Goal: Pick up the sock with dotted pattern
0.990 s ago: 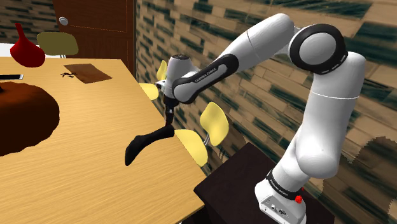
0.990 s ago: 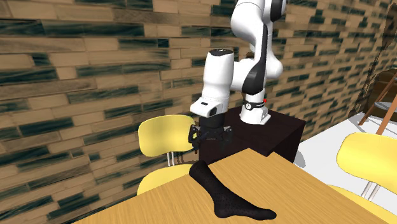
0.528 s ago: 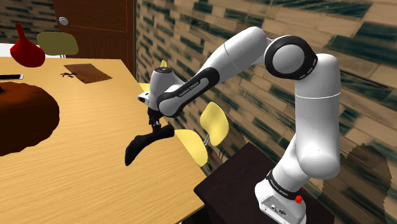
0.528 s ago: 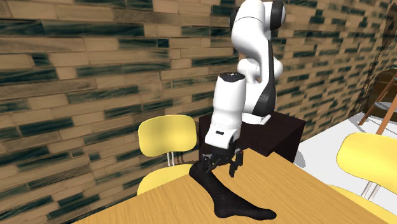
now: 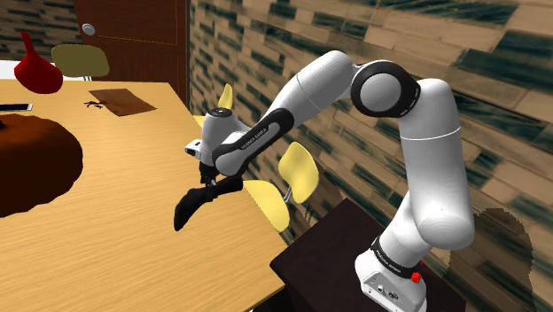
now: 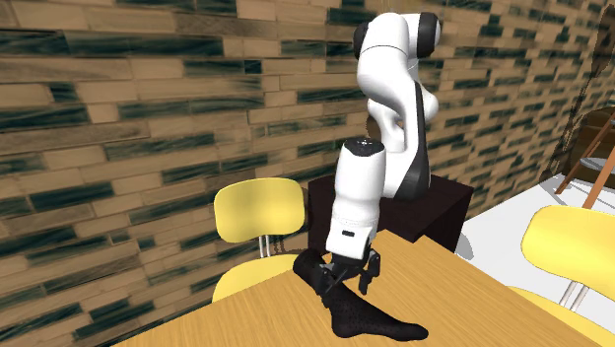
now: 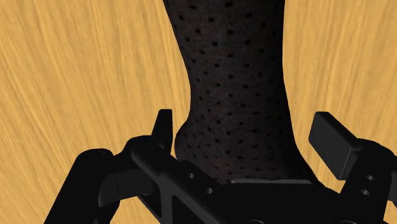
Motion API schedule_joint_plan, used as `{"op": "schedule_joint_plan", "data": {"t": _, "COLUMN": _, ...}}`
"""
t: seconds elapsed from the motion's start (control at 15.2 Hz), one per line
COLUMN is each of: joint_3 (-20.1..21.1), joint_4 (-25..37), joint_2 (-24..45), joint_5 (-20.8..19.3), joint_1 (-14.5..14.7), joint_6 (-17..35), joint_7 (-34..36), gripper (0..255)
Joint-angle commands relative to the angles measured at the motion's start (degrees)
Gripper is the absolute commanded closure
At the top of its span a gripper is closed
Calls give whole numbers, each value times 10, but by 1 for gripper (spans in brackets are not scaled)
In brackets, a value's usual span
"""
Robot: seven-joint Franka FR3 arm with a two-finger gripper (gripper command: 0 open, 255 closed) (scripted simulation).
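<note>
A black sock with a dotted pattern [image 5: 189,206] [image 6: 367,320] lies flat on the wooden table [image 5: 106,239] near its edge, with the leg end toward the arm. My gripper [image 5: 214,183] [image 6: 346,278] is down at the sock's leg part and open. In the wrist view the gripper [image 7: 248,127] straddles the sock [image 7: 235,76]: one finger [image 7: 164,127] stands at one edge of it, the other finger [image 7: 334,137] stands off the opposite edge. Bare table [image 7: 76,76] shows on either side. Whether the fingers touch the cloth I cannot tell.
Yellow chairs [image 5: 297,170] [image 6: 258,212] stand at the table's edge by the brick wall, another [image 6: 577,246] at the second exterior view's right. A dark brown mound [image 5: 31,164], a red object [image 5: 37,71] and a brown mat [image 5: 120,100] lie farther along the table. The dark stand [image 5: 332,257] is beside it.
The arm has come down from over the sock's leg end onto its leg part. The fingers stayed apart. The sock has not moved.
</note>
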Motion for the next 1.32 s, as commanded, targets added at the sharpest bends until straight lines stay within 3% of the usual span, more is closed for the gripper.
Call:
{"op": "schedule_joint_plan", "data": {"t": 0.0, "joint_3": -3, "joint_4": 6, "joint_2": 18, "joint_5": -3, "joint_1": 3, "joint_6": 12, "joint_7": 3, "gripper": 0}}
{"op": "schedule_joint_plan", "data": {"t": 0.13, "joint_3": -3, "joint_4": 6, "joint_2": 18, "joint_5": -3, "joint_1": 3, "joint_6": 13, "joint_7": 3, "gripper": 0}}
{"op": "schedule_joint_plan", "data": {"t": 0.2, "joint_3": -3, "joint_4": 5, "joint_2": 18, "joint_5": -3, "joint_1": 3, "joint_6": 13, "joint_7": 3, "gripper": 255}}
{"op": "schedule_joint_plan", "data": {"t": 0.79, "joint_3": -3, "joint_4": 6, "joint_2": 18, "joint_5": -3, "joint_1": 3, "joint_6": 12, "joint_7": 3, "gripper": 255}}
{"op": "schedule_joint_plan", "data": {"t": 1.25, "joint_3": 5, "joint_4": -3, "joint_2": -25, "joint_5": 5, "joint_1": -4, "joint_6": -22, "joint_7": -4, "gripper": 255}}
